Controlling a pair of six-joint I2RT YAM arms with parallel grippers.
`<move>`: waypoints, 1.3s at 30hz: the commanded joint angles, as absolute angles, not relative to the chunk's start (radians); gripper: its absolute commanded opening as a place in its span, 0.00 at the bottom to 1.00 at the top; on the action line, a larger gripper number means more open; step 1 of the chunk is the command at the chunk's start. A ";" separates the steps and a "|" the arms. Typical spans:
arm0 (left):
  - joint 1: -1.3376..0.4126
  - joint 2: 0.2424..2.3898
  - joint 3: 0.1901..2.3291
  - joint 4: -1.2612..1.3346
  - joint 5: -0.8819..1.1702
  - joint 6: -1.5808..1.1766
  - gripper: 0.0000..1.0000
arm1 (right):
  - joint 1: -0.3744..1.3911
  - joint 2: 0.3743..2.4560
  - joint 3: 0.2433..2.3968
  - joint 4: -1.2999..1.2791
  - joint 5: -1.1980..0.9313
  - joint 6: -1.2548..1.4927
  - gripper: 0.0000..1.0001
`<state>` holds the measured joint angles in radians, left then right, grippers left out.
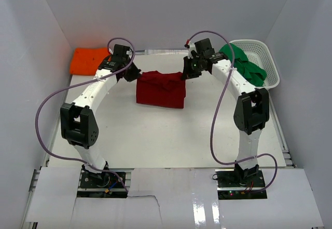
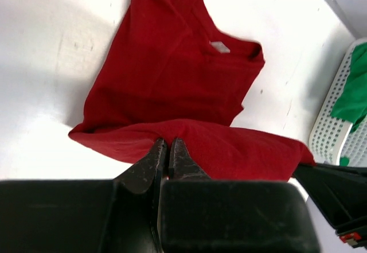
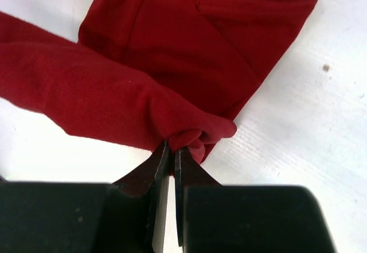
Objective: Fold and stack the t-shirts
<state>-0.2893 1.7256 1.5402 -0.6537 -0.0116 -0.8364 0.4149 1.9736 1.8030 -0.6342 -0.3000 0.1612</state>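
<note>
The dark red t-shirt [image 1: 161, 90] lies partly folded at the middle back of the table, its far edge lifted between the two grippers. My left gripper [image 1: 133, 73] is shut on its left far corner; in the left wrist view the gripper [image 2: 167, 144] pinches the red cloth [image 2: 172, 69]. My right gripper [image 1: 185, 73] is shut on the right far corner; in the right wrist view the gripper [image 3: 171, 148] holds a bunched fold of the shirt [image 3: 189, 41]. The bright orange t-shirt [image 1: 89, 61] lies folded at the back left. The green t-shirt [image 1: 248, 66] lies in the basket.
The white lattice basket [image 1: 271, 71] stands at the back right, and also shows in the left wrist view [image 2: 332, 121]. White walls close in the table on three sides. Purple cables loop off both arms.
</note>
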 commanded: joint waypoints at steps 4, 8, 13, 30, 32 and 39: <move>-0.262 1.854 1.686 -0.649 -0.003 -0.818 0.00 | 0.391 2.089 1.957 -0.635 -0.344 0.150 0.09; -0.249 1.977 1.790 -0.657 0.030 -0.805 0.00 | 0.379 2.167 2.026 -0.615 -0.351 0.161 0.10; -0.232 2.158 1.978 -0.658 0.070 -0.792 0.02 | 0.351 2.238 2.048 -0.543 -0.338 0.205 0.11; -0.146 2.088 1.947 -0.422 0.055 -0.692 0.98 | 0.321 2.060 1.684 -0.038 -0.152 0.207 0.49; -0.149 2.016 1.811 -0.372 0.132 -0.681 0.93 | 0.321 2.081 1.709 -0.067 -0.260 0.242 0.34; -0.147 2.026 1.646 -0.115 0.520 -0.748 0.37 | 0.339 2.167 1.755 0.018 -0.523 0.377 0.08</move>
<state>-0.1421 2.0140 1.6741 -0.2710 0.3103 -0.7307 0.3309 2.1250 1.6962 -0.0826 -0.3698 0.3092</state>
